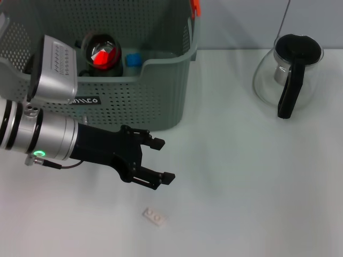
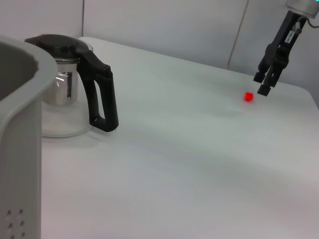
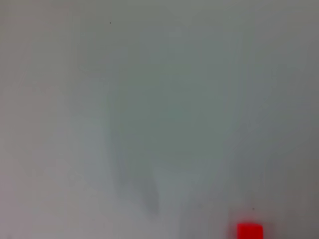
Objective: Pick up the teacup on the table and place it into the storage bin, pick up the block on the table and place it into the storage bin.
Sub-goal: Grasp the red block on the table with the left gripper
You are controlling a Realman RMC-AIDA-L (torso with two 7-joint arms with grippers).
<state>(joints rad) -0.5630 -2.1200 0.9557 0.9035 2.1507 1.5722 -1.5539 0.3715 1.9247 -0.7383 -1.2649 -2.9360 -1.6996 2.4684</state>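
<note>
Plainly, in the head view the left gripper (image 1: 151,159) hangs over the white desk (image 1: 257,182) in front of the storage bin (image 1: 161,91), jaws apart and holding nothing. A dark cup-like vessel (image 1: 102,52) with a red gleam inside already sits in the bin, likely the teacup, though that is a judgement. A small pale block (image 1: 154,217) lies on the desk near the left gripper, and a glass teapot (image 1: 289,75) stands well off to the right. The left wrist view shows the right gripper (image 2: 263,84) far across the desk, its jaws pointing down just beside a small red block (image 2: 248,97); they are apart. The right wrist view shows only bare desk and the red block at the frame's edge. The risk is that the right jaws, offset beside so small a piece, nudge it away rather than straddle it.
</note>
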